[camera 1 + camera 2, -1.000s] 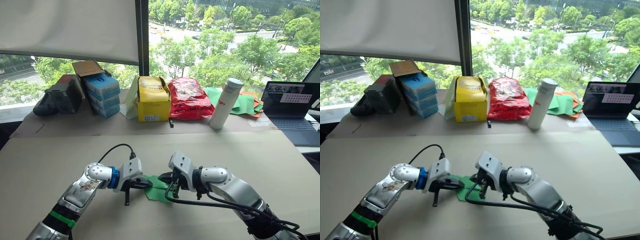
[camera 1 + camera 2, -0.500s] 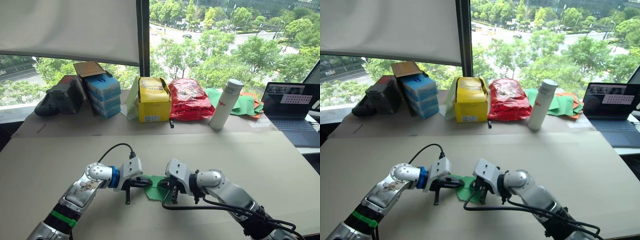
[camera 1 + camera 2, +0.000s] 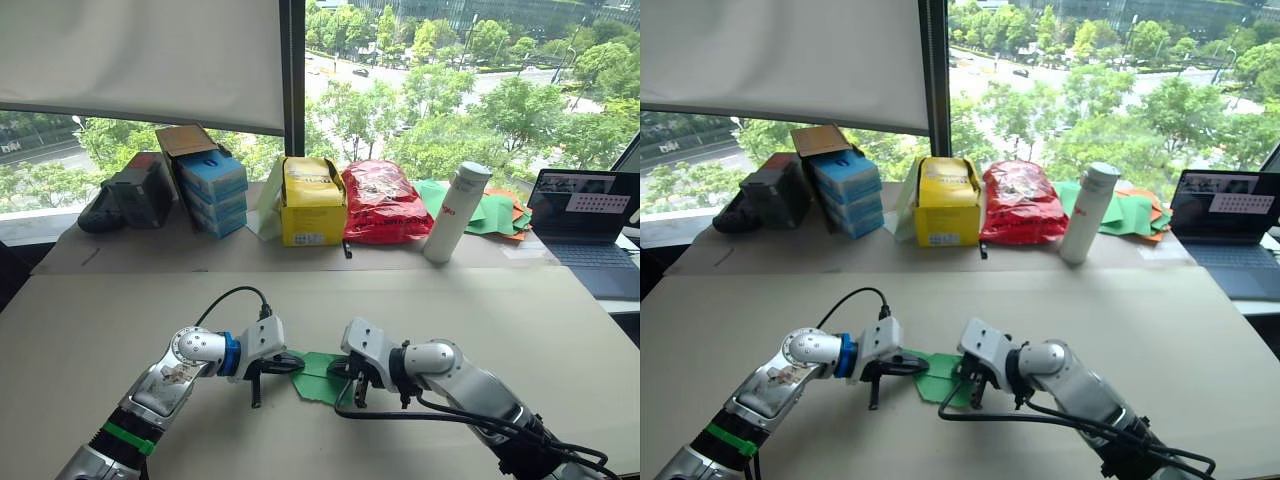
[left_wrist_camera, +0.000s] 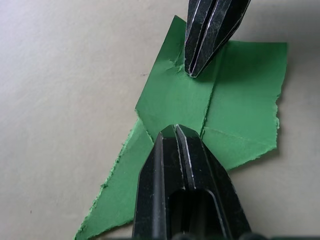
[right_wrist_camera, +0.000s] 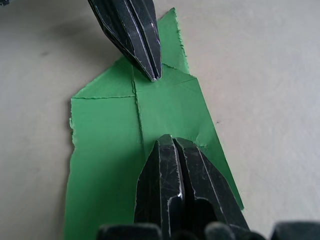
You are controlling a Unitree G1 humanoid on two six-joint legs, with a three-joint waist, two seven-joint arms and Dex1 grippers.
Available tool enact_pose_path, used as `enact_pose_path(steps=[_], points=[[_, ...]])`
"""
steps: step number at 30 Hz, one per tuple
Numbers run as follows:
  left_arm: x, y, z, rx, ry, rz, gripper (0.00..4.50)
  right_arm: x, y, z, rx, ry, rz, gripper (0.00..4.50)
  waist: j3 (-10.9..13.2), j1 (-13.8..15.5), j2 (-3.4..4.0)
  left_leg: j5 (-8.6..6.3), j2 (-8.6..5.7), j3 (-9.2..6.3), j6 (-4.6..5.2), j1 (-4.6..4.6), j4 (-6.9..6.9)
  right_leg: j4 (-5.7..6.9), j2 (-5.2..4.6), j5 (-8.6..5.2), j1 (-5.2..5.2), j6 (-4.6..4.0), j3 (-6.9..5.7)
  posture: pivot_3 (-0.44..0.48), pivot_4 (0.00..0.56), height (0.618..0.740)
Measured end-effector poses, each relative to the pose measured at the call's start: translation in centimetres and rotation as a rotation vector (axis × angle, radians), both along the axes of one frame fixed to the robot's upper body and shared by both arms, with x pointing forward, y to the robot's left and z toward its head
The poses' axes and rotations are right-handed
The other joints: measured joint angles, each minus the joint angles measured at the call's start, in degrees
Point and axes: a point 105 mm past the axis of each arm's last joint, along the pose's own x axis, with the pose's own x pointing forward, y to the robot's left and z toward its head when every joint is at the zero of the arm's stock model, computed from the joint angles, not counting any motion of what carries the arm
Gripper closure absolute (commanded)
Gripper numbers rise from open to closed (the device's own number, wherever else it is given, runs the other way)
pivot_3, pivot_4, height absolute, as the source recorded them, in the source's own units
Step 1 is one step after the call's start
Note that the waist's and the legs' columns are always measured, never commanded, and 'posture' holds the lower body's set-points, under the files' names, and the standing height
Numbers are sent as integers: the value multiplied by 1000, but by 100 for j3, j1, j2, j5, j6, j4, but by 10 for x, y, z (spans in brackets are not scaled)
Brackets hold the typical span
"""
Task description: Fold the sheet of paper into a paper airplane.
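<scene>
1. I see the sheet of paper [image 4: 235,100] lying flat on the near part of the table [image 3: 90,330], between my two arms. It is green, partly folded, with crease lines and ragged edges.
2. My left gripper [image 4: 175,129] comes at the sheet from the left. Its two black fingers are pressed together with no gap, tips resting on the paper's left end near the central crease. They are clenched but grasping nothing, only pushing down.
3. My right gripper [image 5: 167,139] comes from the right. Its fingers are likewise closed tight against each other, tips planted on the paper's right part, holding nothing.
4. The two sets of tips face each other along the crease, near but apart, with bare green between them.
5. At the far edge I make out a yellow box [image 3: 313,203], a red bag [image 3: 380,200], a white bottle [image 3: 453,212], a heap of green and orange sheets [image 3: 495,212] and, far right, a laptop [image 3: 590,225].
</scene>
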Motion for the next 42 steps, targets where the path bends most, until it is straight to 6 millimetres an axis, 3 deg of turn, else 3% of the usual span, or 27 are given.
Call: enact_pose_path(steps=[19,23,28,30,37,42], points=[[0,-1,-3,7,-9,-6,4500,-12,-42,0,-75,7,-95,4477,-22,119,11,-34,0,-18,49,33,-1,-70,-30,10,75,20,-22,0,150,740],[1,0,-2,6,-13,-4,4500,-8,-33,11,54,18,-114,4477,-14,110,24,-27,-1,-19,37,18,-2,-64,-29,11,58,19,-15,0,150,740],[1,-1,-1,4,-16,-7,4500,-2,-21,47,218,-55,-71,4477,-8,120,36,-5,-2,-18,2,0,-4,-63,-25,11,38,19,-22,0,150,740],[1,-1,0,3,-21,-12,4500,-2,-18,51,232,-68,-57,4477,-9,115,35,-7,-3,-16,5,-1,-4,-63,-25,11,36,19,-25,0,150,740],[2,-2,1,1,-26,-14,4500,4,-12,6,93,-1,-88,4477,-8,113,36,-3,-9,-13,3,-21,-3,-55,-21,11,8,19,-25,0,150,740],[-2,-11,1,-42,28,-33,4500,5,-9,5,74,-13,-80,4477,-10,75,34,-3,-7,-10,3,-22,-3,-54,7,11,6,19,-22,0,150,740]])
